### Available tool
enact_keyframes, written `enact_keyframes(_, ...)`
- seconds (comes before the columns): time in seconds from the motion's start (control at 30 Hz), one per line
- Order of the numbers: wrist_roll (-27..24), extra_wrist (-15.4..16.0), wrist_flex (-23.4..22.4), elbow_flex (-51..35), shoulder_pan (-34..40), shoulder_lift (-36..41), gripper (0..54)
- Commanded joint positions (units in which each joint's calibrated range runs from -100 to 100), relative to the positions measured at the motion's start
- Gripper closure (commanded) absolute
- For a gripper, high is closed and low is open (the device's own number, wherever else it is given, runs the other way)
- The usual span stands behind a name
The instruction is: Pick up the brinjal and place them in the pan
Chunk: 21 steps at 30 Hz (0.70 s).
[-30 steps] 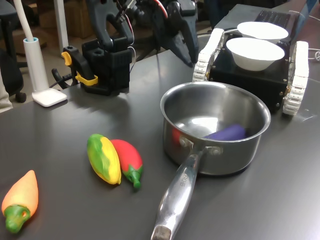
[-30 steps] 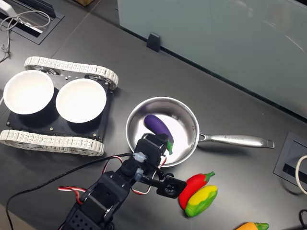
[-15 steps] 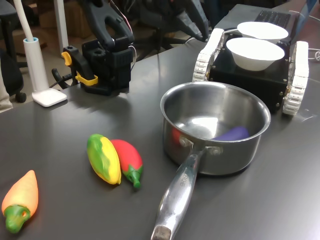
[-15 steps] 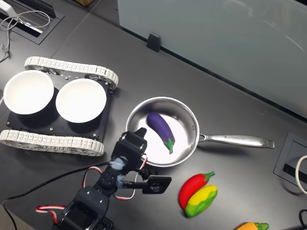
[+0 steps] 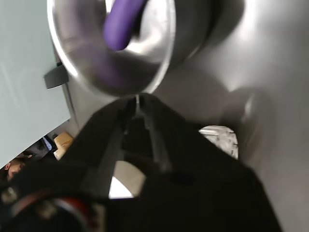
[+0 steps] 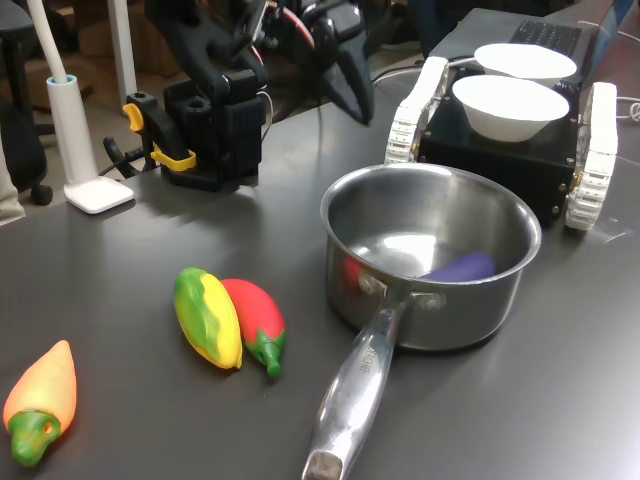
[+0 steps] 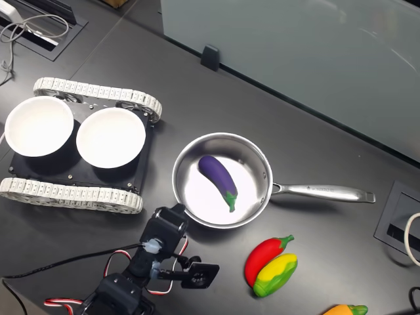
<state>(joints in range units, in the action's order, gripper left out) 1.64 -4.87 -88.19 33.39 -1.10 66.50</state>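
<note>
1. Pulling back from the pan, the gripper [image 5: 137,99] carries nothing; in the wrist view its dark jaws meet at a narrow tip with hardly a gap between them, closed or nearly so.
2. In the second exterior view the gripper [image 7: 172,220] now sits just outside the near rim of the pan [image 7: 262,197], where a second ago it hung over the rim and above the bowl of the pan. In the first exterior view the arm has drawn away from the pan toward its black base [image 6: 215,125].
3. The brinjal [image 7: 218,179] lies flat on the pan floor, purple body toward the far left and green stem cap toward the near right in the second exterior view. It has settled a little since the earlier pictures and is touched by nothing. The first exterior view shows only its purple end [image 6: 462,266] over the pan wall.
4. By my judgement the placing is done and only the arm's retreat is left.
5. Farther out, the red toy vegetable [image 7: 266,253] and the yellow-green toy vegetable [image 7: 275,274] lie touching each other near the pan's handle [image 7: 328,192], unmoved. The two white bowls [image 7: 72,131] rest on the tracked vehicle [image 7: 72,193] at the second exterior view's left.
</note>
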Motion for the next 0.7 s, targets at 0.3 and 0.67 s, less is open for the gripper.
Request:
enact_keyframes(0.3, 1.5, 0.8, -0.5, 16.4, -0.2, 12.8, 53.6)
enact_keyframes(0.67, 2.5, 0.7, 3.0, 29.9, -0.6, 20.9, 53.6)
